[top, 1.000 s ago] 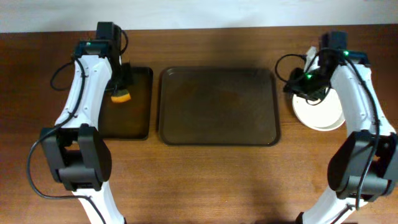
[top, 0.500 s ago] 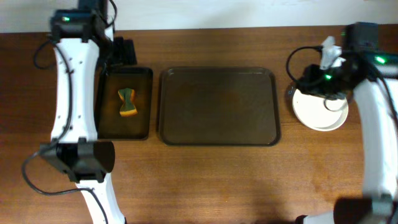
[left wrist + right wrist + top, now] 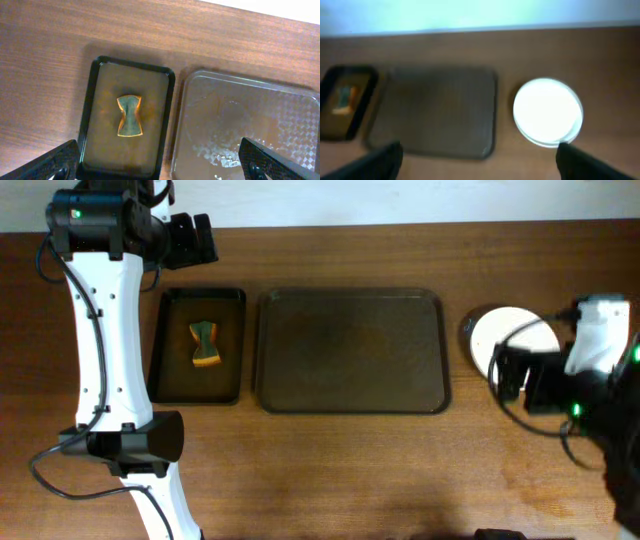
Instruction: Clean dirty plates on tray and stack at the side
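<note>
The dark brown tray (image 3: 350, 405) lies in the middle of the table with nothing on it. To its right sits a stack of white plates (image 3: 505, 335); the top one looks plain white, with no smear showing. My right gripper (image 3: 525, 380) hangs open, high above the table just in front of the stack and holding nothing. In the blurred right wrist view the plates (image 3: 547, 111) lie past the right fingertip. My left gripper (image 3: 190, 240) is open and empty at the back left, raised above the table. Through the left wrist view I look down on the tray (image 3: 250, 130).
A smaller black tray (image 3: 160, 345) left of the brown one holds an orange and green sponge (image 3: 206, 345), seen again as the sponge (image 3: 129, 116) in the black tray (image 3: 90, 110). My left arm stretches along the table's left side.
The left gripper opened, left the sponge in the black tray and rose to the back left. The right gripper opened off the plates and pulled up toward the front right.
</note>
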Motion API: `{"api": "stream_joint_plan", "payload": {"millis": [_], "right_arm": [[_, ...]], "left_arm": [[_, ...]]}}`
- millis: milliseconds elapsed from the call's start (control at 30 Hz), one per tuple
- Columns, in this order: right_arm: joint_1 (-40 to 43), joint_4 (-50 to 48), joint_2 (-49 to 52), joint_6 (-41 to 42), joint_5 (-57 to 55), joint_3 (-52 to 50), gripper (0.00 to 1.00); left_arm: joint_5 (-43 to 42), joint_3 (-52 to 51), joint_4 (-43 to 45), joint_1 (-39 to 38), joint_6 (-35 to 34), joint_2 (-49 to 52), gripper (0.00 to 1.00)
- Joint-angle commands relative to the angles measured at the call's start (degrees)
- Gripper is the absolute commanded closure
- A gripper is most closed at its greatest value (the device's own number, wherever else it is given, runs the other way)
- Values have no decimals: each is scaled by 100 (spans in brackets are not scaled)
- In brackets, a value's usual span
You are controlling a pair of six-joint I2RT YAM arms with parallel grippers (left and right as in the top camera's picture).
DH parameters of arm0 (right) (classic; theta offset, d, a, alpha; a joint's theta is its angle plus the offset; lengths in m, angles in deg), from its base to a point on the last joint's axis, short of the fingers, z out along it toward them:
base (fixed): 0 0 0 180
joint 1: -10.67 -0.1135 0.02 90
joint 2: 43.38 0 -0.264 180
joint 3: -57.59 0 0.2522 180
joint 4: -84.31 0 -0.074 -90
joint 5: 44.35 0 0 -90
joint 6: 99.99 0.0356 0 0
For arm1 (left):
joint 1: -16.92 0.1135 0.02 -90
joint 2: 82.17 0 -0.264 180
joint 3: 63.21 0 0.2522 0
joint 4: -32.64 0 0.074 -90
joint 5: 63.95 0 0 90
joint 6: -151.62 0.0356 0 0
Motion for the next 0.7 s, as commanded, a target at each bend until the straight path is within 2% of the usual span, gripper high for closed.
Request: {"api": "stream_joint_plan", "payload": {"millis": [0, 100, 233, 333, 433, 667], "right_arm": [[-59, -1615, -1703, -271, -105, -2400, 2], [-157, -3560, -3582, -273, -68, -5340, 2], [-490, -5987, -4865, -249, -63, -7750, 2], [-490, -6800, -5169, -249, -39, -8491, 2], [-498, -6308, -5613, -247, 22, -8697, 2], [-551, -6332, -5608, -251, 20, -8697, 2]], "left_arm": [[-55, 28, -2, -7, 31, 7, 0], [-55, 28, -2, -9, 31, 7, 0], [-55, 28, -2, -4, 31, 7, 0], [-55, 28, -2, -9, 31, 7, 0], [-55, 28, -2, -7, 31, 7, 0], [-55, 28, -2, -9, 31, 7, 0]]}}
